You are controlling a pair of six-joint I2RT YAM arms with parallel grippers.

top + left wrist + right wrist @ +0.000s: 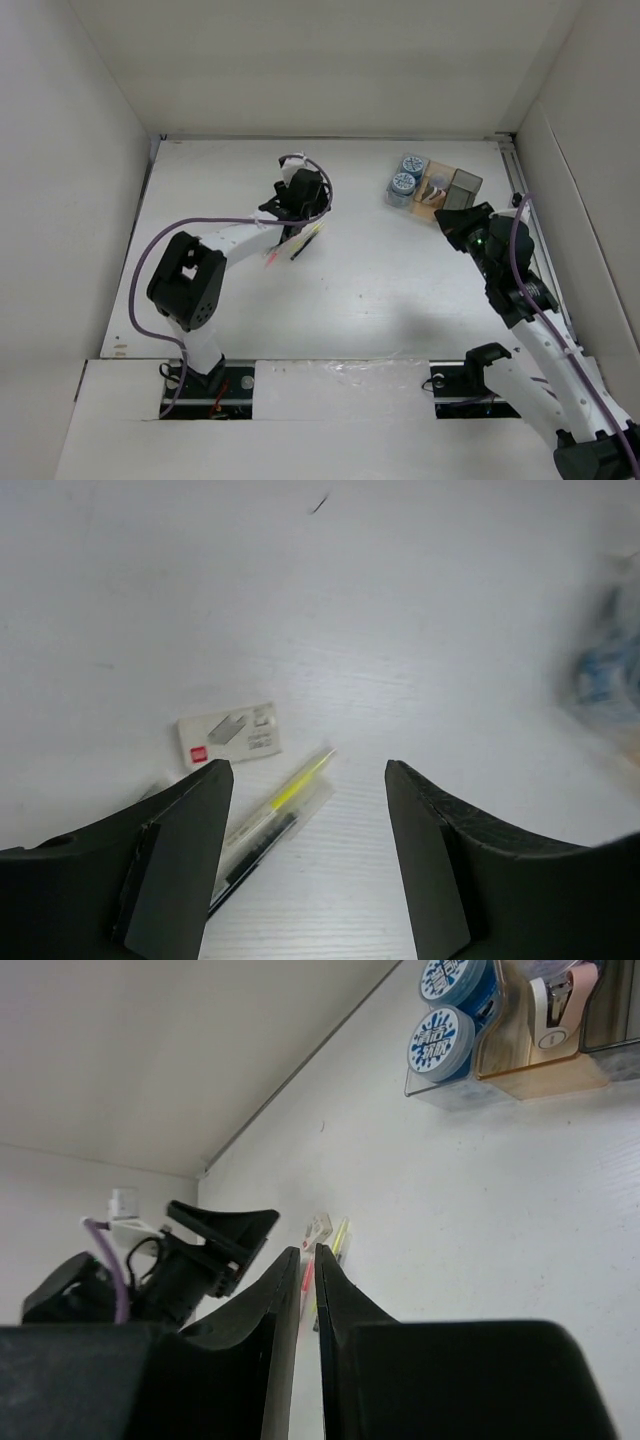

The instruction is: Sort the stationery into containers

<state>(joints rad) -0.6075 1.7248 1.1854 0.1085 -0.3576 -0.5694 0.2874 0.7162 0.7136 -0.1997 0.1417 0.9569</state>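
Observation:
My left gripper (292, 212) is open and empty, low over the table. In the left wrist view (310, 815) a yellow pen (292, 791) and a dark pen (252, 852) lie by its left finger (180, 860), with the small white block (230, 736) just beyond. The pens (300, 244) lie below it in the top view. My right gripper (452, 220) (308, 1260) is shut and empty beside the containers (450, 188). Two blue cylinders (407, 174) (441, 1044) stand in the clear boxes.
A tan box (545, 1072) holds a small pinkish clip-like item (555, 1010); a dark grey box (465, 185) stands to its right. White walls enclose the table on three sides. A pink pen (305, 1275) shows between the right fingers, far off.

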